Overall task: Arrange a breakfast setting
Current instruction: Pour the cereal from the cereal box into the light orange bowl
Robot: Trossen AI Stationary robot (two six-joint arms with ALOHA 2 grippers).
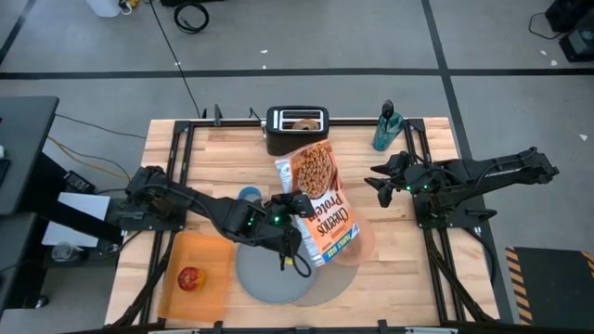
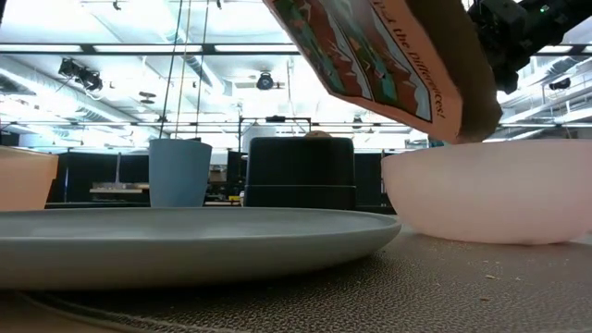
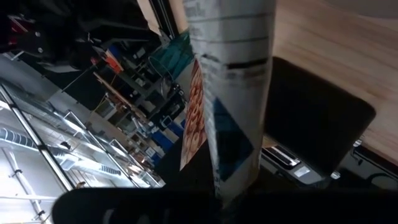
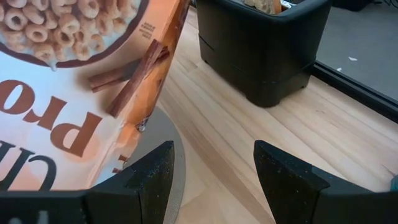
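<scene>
My left gripper (image 1: 295, 208) is shut on an orange cereal box (image 1: 320, 199), which is tipped with its near end lowest over the translucent pink bowl (image 1: 365, 243). The bowl (image 2: 490, 190) stands on the round grey mat (image 1: 327, 281), beside the blue-grey plate (image 1: 269, 271). The box hides what is in the bowl. The bagel (image 1: 304, 122) sticks up from the black toaster (image 1: 297, 128). The red apple (image 1: 191, 278) lies on the orange board (image 1: 197, 269). My right gripper (image 1: 382, 186) is open and empty to the right of the box. No spoon shows. My left gripper holds the cereal box at its left long edge (image 1: 303, 206), about midway along, coming level from the table's left. The box is lifted clear and slants, far end high, near end (image 2: 458, 116) just above the bowl. The wrist view looks along the box's narrow side (image 3: 233, 93); the pads are hidden.
A blue cup (image 1: 249, 195) stands just behind my left gripper, left of the box. A teal bottle (image 1: 388, 128) stands at the far right. The toaster is at the far edge, behind the box. Bare wood lies between the box and my right gripper (image 4: 211, 174).
</scene>
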